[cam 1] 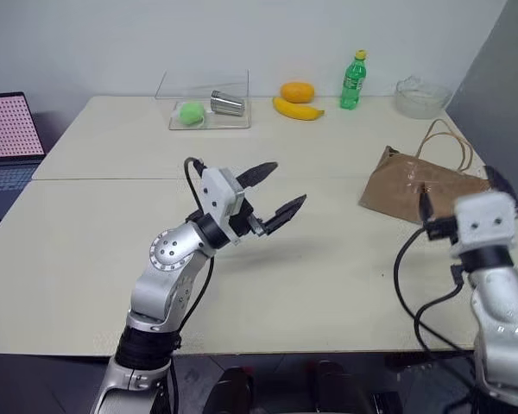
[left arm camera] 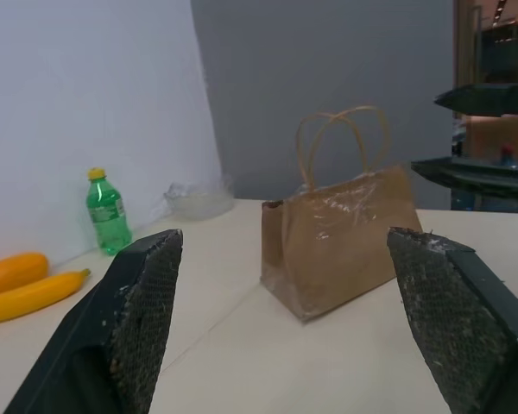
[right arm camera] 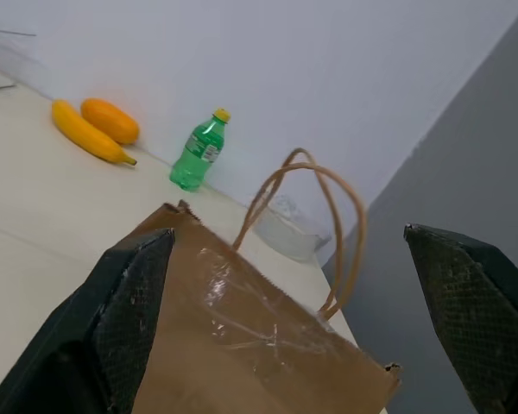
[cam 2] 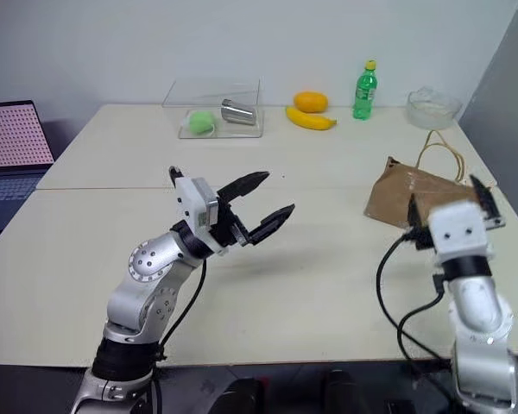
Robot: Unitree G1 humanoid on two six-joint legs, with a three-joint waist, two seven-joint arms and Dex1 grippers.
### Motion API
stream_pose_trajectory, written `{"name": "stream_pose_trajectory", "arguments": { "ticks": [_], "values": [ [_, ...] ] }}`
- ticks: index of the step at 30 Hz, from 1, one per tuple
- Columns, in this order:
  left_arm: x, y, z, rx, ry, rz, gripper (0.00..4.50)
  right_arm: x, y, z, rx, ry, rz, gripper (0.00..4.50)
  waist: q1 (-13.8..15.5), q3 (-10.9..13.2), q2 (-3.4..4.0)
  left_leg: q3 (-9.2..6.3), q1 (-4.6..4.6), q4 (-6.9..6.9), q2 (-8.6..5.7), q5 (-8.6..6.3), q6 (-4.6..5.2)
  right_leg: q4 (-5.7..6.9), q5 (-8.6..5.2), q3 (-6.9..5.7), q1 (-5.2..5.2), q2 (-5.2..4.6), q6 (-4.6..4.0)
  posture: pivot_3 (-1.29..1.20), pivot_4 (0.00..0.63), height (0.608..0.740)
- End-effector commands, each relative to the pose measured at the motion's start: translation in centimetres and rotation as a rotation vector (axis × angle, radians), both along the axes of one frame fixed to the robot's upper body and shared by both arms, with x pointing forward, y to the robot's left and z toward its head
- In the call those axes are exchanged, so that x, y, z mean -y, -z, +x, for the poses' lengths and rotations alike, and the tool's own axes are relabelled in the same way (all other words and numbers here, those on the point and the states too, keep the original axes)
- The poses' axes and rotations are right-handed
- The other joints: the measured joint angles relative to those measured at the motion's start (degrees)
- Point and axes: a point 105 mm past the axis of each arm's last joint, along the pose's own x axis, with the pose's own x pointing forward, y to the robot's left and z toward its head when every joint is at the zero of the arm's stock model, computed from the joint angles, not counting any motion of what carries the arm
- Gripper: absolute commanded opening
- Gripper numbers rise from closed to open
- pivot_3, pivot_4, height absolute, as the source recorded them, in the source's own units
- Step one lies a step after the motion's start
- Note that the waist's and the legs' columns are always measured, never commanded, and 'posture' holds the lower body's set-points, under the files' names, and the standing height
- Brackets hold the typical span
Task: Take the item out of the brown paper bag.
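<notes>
Gripper on your right (cam 2: 483,203) stands wide, empty, just short of the creased brown paper bag (cam 1: 419,191); the item isn't visible, presumably inside. Approach its mouth slowly; left gripper (cam 1: 272,191) also wide.

You're looking at a brown paper bag (cam 1: 419,194) with tan handles on a cream worktop (cam 1: 311,267), a green bottle (cam 1: 353,82) with a yellow cap, a yellow banana (cam 1: 298,109), and black claw fingers (left arm camera: 147,310).
</notes>
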Motion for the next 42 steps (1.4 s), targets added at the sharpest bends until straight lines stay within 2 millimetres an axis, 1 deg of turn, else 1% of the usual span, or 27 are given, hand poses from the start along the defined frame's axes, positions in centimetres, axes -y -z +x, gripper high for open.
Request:
{"name": "stream_pose_trajectory", "arguments": {
  "ticks": [1,5,7,9,14,19,22,23,24,25,33,36,42],
  "values": [
    [1.1,-1.0,-0.9,0.022,0.072,-0.010,3.95,2.1,-1.5,0.5,-0.043,0.030,0.053,4.50,0.0,0.0,0.01,0.02,-0.02,0.00,-0.02,0.00,0.00,-0.01,0.00,0.02,-0.01,-0.01,-0.01,0.00,0.150,0.740],
    [1.5,-1.3,-0.8,0.023,0.089,-0.014,3.95,4.5,-1.7,2.1,-0.160,0.019,0.114,4.50,0.0,0.0,0.00,0.02,-0.04,0.00,-0.03,-0.01,0.02,-0.04,0.01,0.01,-0.01,-0.02,-0.01,0.00,0.150,0.740],
    [1.6,-1.5,-0.7,0.031,0.088,-0.021,3.95,5.4,-2.0,3.2,-0.209,-0.010,0.166,4.50,0.0,0.0,-0.01,0.04,-0.04,-0.01,-0.03,-0.01,0.02,-0.04,0.01,0.01,-0.01,-0.02,-0.01,0.00,0.150,0.740],
    [1.8,-1.6,-0.7,0.035,0.092,-0.024,3.95,5.8,-2.5,4.2,-0.239,-0.045,0.190,4.50,-0.1,0.1,0.00,0.09,-0.03,0.00,-0.03,-0.01,0.03,-0.03,0.01,0.04,-0.01,-0.02,-0.01,0.00,0.150,0.740],
    [1.9,-1.7,-0.6,0.038,0.092,-0.024,3.95,6.0,-3.1,5.8,-0.314,-0.112,0.208,4.50,-0.1,0.1,0.00,0.11,-0.05,-0.02,-0.02,-0.01,0.03,-0.06,0.01,0.05,-0.02,-0.02,-0.01,0.00,0.150,0.740],
    [1.9,-1.9,-0.6,0.042,0.089,-0.026,3.95,6.9,-3.6,7.3,-0.384,-0.110,0.172,4.50,0.0,0.1,-0.02,0.14,-0.09,0.00,-0.04,-0.01,0.03,-0.09,0.01,0.06,-0.04,-0.04,-0.01,0.00,0.150,0.740],
    [2.0,-1.9,-0.6,0.045,0.088,-0.030,4.00,7.4,-4.2,8.3,-0.381,-0.102,0.146,3.94,-0.1,0.1,-0.02,0.16,-0.10,0.00,-0.03,-0.01,0.03,-0.11,0.01,0.07,-0.05,-0.05,-0.01,0.00,0.150,0.740],
    [2.0,-1.9,-0.6,0.045,0.088,-0.030,4.00,7.5,-4.3,8.5,-0.382,-0.102,0.147,3.62,-0.1,0.1,-0.03,0.17,-0.10,0.00,-0.03,-0.01,0.03,-0.11,0.01,0.08,-0.06,-0.05,-0.01,0.00,0.150,0.740],
    [2.0,-1.9,-0.6,0.045,0.089,-0.031,4.00,7.5,-4.3,8.6,-0.384,-0.104,0.148,3.19,-0.1,0.1,-0.03,0.17,-0.10,-0.01,-0.03,-0.01,0.03,-0.11,0.01,0.07,-0.07,-0.05,-0.01,0.00,0.150,0.740],
    [2.0,-1.9,-0.7,0.045,0.090,-0.031,4.00,7.4,-4.4,8.8,-0.383,-0.113,0.156,2.90,-0.1,0.1,-0.03,0.16,-0.11,-0.01,-0.03,-0.01,0.03,-0.11,0.01,0.07,-0.07,-0.05,-0.01,0.00,0.150,0.740],
    [2.0,-1.9,-0.9,0.042,0.101,-0.028,4.00,6.5,-5.9,9.4,-0.364,-0.173,0.204,0.02,-0.1,0.1,-0.02,0.17,-0.13,0.00,-0.03,-0.01,0.03,-0.12,0.01,0.08,-0.09,-0.05,-0.01,0.00,0.150,0.740],
    [2.0,-1.9,-0.9,0.041,0.103,-0.025,4.00,6.3,-6.4,9.4,-0.362,-0.188,0.219,0.02,0.0,0.1,-0.02,0.16,-0.15,0.00,-0.04,-0.01,0.03,-0.13,0.01,0.07,-0.08,-0.06,-0.01,0.00,0.150,0.740],
    [1.4,-1.6,-0.9,0.010,0.094,-0.026,4.00,5.4,-8.5,9.5,-0.331,-0.235,0.192,0.02,-0.1,0.2,0.02,0.19,-0.14,-0.01,-0.04,-0.01,0.03,-0.13,0.01,0.09,-0.11,-0.06,-0.01,0.00,0.150,0.740]
  ]
}}
